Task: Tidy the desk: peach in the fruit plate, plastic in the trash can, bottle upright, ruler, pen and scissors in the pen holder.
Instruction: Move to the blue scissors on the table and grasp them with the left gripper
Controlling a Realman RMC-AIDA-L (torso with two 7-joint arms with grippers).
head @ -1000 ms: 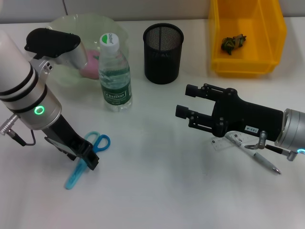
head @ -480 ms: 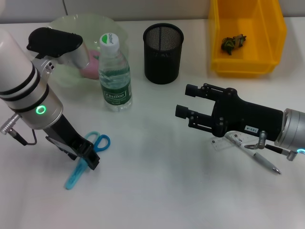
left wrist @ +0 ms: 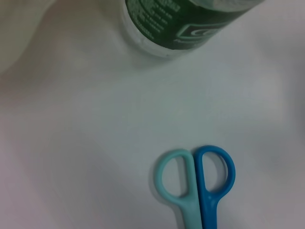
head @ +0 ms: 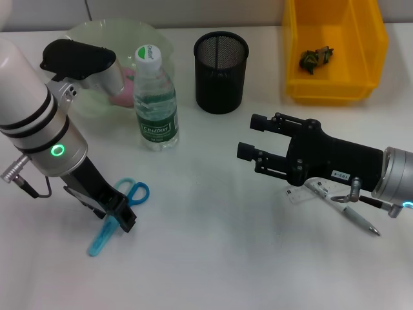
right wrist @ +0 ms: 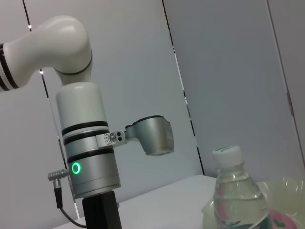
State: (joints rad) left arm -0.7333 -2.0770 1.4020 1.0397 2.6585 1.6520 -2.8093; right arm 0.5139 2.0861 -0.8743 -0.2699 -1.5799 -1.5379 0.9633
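Blue and teal scissors (head: 131, 192) lie flat at the front left, handles (left wrist: 196, 177) toward the bottle. My left gripper (head: 120, 217) is down on their middle. The green-labelled bottle (head: 155, 98) stands upright beside the pale green fruit plate (head: 90, 33), which holds the pink peach (head: 126, 92). The black mesh pen holder (head: 221, 63) stands at the back centre. A crumpled piece of plastic (head: 315, 58) lies in the yellow trash can (head: 335, 87). My right gripper (head: 250, 136) hovers open over mid-table. A clear ruler (head: 308, 192) and a pen (head: 356, 219) lie under that arm.
The right wrist view shows my left arm (right wrist: 88, 157) standing over the table, with the bottle (right wrist: 236, 191) and plate rim (right wrist: 288, 195) beside it. Bare white table stretches between the two grippers and along the front edge.
My left arm's upper wrist has shifted slightly to the right. The scissors and my right arm have not moved.
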